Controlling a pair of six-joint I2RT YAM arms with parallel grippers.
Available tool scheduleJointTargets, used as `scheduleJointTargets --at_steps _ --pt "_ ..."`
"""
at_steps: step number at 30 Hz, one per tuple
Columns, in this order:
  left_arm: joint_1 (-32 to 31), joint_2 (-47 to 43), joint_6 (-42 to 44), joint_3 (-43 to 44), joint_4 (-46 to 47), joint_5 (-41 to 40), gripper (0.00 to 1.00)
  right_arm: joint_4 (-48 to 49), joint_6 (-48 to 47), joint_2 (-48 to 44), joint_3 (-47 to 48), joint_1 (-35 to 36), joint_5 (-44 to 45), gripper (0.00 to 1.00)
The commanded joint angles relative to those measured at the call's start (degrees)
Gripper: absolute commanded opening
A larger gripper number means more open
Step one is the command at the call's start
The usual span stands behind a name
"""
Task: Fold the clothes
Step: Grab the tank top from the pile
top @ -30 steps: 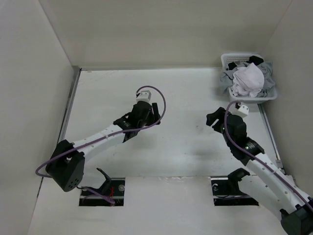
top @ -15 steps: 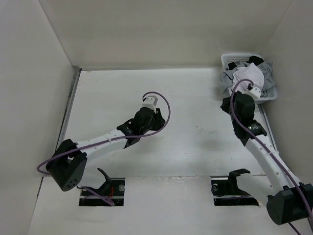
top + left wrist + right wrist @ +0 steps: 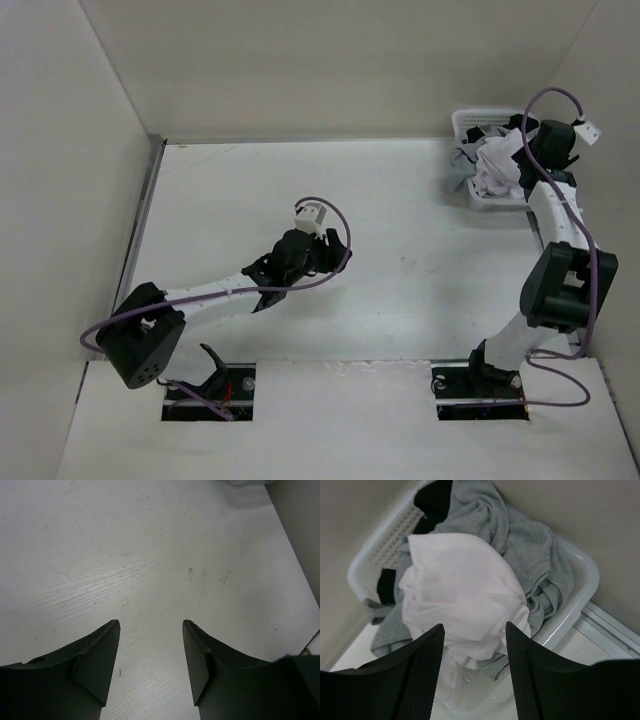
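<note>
The clothes, a crumpled white T-shirt (image 3: 497, 165) (image 3: 460, 585), lie on top of the pile in the white basket (image 3: 468, 122) (image 3: 585, 575) at the table's back right corner. My right gripper (image 3: 532, 148) (image 3: 474, 626) hangs open just above the basket. In the right wrist view the shirt shows below and between its fingers, with nothing held. My left gripper (image 3: 322, 258) (image 3: 151, 623) is open over bare white table near the middle, far from the basket, with nothing between its fingers.
Grey garments (image 3: 530, 545) and a black one (image 3: 432, 500) lie under and around the shirt in the basket. Walls stand close behind and to the right of the basket. Two dark cutouts (image 3: 210, 385) (image 3: 475, 385) sit at the table's near edge.
The right arm has swung from the middle of the table's right side up to the back corner, over the basket. The left gripper has drifted right and nearer.
</note>
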Motion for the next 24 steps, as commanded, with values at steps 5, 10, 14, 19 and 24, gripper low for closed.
scheduleJointTargets --at_steps 5,10,14,19,24 --pt "1.1 1.3 -2.2 -1.4 6.9 3.5 0.53 -3.6 -3.1 8.1 6.7 -2.5 -1.9 0.56" --pt "1.4 2.3 -2.2 -1.0 7.0 3.6 0.53 -2.9 -2.8 10.8 7.4 -3.6 -1.6 0.54" --pt "1.5 3.5 -2.2 -0.3 7.0 3.6 0.53 -2.6 -2.6 12.9 9.1 -4.4 -2.3 0.30" --pt "1.9 3.9 -1.9 0.5 6.6 3.6 0.53 2.8 -1.5 7.5 6.0 -4.1 -1.7 0.04" --pt "2.8 3.4 -2.3 1.5 5.7 3.6 0.53 10.0 -2.1 -7.7 1.8 1.1 -2.4 0.01"
